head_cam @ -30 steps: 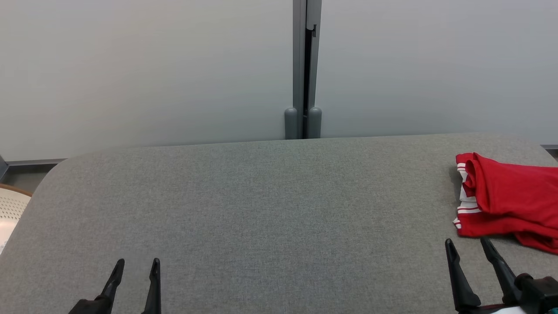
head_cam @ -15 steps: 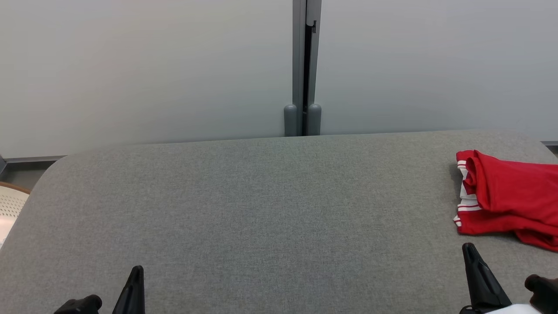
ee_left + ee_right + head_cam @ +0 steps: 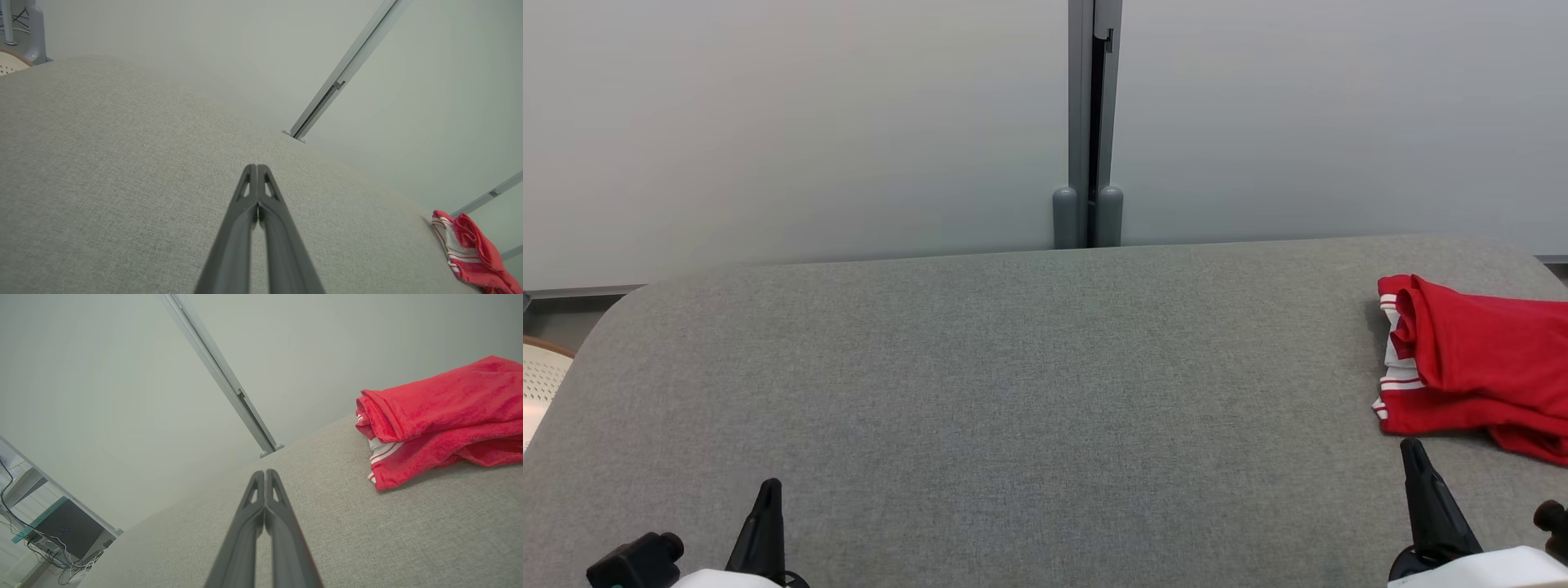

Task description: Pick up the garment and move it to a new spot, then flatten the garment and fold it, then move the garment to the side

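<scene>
While both arms sit low at the near edge of the table [image 3: 1013,367], neither holds anything.

Left gripper [image 3: 766,500]: fingers pressed together tip to tip with nothing between them, over the grey cloth surface at the lower left of the head view.

Right gripper [image 3: 1414,457]: likewise closed and empty, at the lower right. Its tip is near the garment's front hem but apart from it, with a strip of table between.

Garment [image 3: 1478,367]: red, with white-and-red striped trim at its left end. It lies on the table's right side, toward the far edge, and runs out of the head view on the right. The right wrist view shows it as a stack of several layers with a rolled top edge. The layers are roughly aligned and the lower right part is looser and rumpled. It is not spread flat.

Beyond the table: pale wall panels [image 3: 809,122], with a grey vertical post [image 3: 1088,122] behind the table's middle.

Assessment: the garment reads as folded and parked to the side, with both grippers off it. If so, the pick-up, flattening, folding and final move are done, and little or nothing is left. Caveat: a bunched pile at the start of the task could look similar, though the layered edges argue for folded. The fold is untidy at the lower corner.
</scene>
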`<state>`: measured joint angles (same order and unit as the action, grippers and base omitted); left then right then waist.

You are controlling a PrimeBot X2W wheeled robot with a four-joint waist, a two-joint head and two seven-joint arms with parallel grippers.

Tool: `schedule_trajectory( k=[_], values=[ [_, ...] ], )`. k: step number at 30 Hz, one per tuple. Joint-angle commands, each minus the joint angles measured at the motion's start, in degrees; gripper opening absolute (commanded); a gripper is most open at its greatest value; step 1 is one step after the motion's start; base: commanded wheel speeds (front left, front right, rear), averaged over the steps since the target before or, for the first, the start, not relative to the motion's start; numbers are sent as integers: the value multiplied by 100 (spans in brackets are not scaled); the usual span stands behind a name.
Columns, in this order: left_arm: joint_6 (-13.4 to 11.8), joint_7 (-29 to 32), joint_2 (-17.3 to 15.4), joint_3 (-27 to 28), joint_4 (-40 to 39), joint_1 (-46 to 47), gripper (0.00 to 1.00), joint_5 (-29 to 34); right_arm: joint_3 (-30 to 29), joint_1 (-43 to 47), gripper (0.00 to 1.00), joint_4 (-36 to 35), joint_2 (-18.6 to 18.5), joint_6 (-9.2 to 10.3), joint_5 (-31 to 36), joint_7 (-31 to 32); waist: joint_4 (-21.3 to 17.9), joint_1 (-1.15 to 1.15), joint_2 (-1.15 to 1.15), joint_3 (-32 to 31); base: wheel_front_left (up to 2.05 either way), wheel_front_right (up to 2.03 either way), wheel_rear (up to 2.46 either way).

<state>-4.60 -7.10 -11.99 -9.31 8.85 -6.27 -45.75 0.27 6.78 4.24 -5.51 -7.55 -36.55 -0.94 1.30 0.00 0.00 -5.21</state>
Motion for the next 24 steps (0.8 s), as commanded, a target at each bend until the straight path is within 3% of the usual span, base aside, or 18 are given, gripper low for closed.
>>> schedule_trajectory(
  k=[1, 24],
  values=[
    [64, 35, -25, 114, -39, 235, 0, -200, -50, -184, 0, -32, -18, 3, -254, 43, -2, 0, 0, 9, 0, 0, 0],
    [430, 432, 249, 557, 123, 573, 0, -1607, -221, -549, 0, 278, 47, 4, -1936, 242, -31, 0, 0, 129, 0, 0, 0]
  ],
)
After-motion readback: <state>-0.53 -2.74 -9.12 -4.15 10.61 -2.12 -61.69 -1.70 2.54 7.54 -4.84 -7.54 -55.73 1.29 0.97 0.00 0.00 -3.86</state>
